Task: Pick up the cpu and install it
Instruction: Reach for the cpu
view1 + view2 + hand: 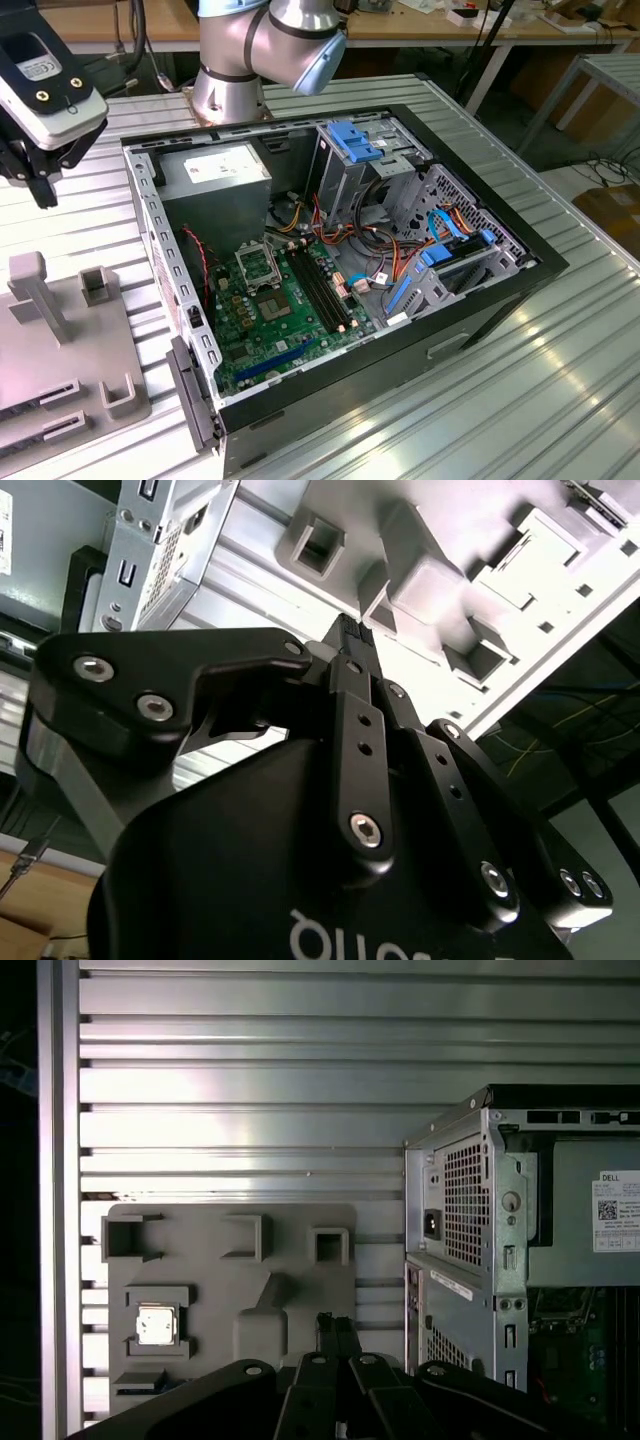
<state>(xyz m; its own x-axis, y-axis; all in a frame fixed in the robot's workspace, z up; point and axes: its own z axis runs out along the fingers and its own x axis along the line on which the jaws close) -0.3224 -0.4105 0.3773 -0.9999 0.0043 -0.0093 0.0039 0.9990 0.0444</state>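
The cpu [155, 1324] lies flat, its silvery top up, in a square pocket of the grey fixture plate [215, 1290], as seen in the first wrist view. It occupies the pocket on the side of the plate farthest from the computer case [470, 1230]. Nothing is touching it.

The gripper [337, 1322] is clear of the chip. In the first wrist view its tips stand over the plate near a raised post [272, 1292], between the cpu's pocket and the case, and well apart from the chip. The second wrist view shows the gripper [350, 627] from behind. The black fingers [357, 725] run together to a single tip, closed on each other with nothing held between them. The plate's other pockets and blocks [318, 542] are visible beyond the tip.

In the exterior view the gripper [42, 185] hangs at the exterior view's left, above the table [560, 380] and over the far end of the fixture plate [70, 340]. It is outside the case wall and not in contact with the plate. The plate sits just beside the case on the ribbed metal table.

The case [500, 300] lies on its side with the panel off. The green motherboard [290, 320] is exposed, with the metal-framed socket [255, 263] near its middle. The arm's base [225, 85] stands behind the case.
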